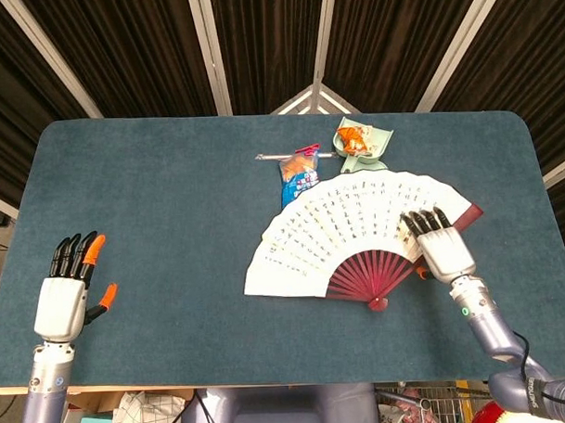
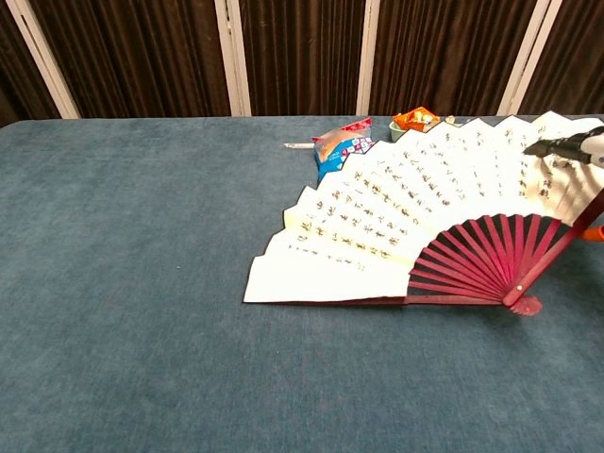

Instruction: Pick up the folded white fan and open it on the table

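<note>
The white fan (image 1: 343,230) lies spread wide on the blue table (image 1: 162,206), with black writing on its paper and dark red ribs meeting at a pivot (image 1: 376,304). My right hand (image 1: 440,246) holds the fan's right end, its fingers on top of the paper and its orange thumb tip under the outer rib. In the chest view the fan (image 2: 406,226) fills the right half, with my right hand's fingertips (image 2: 564,145) at the frame edge. My left hand (image 1: 64,293) hovers open near the table's front left corner, far from the fan.
A blue and orange snack packet (image 1: 301,171) lies just behind the fan's top edge. A green dish (image 1: 378,143) holding an orange item and a thin silver stick (image 1: 273,157) lie further back. The packet (image 2: 342,148) also shows in the chest view.
</note>
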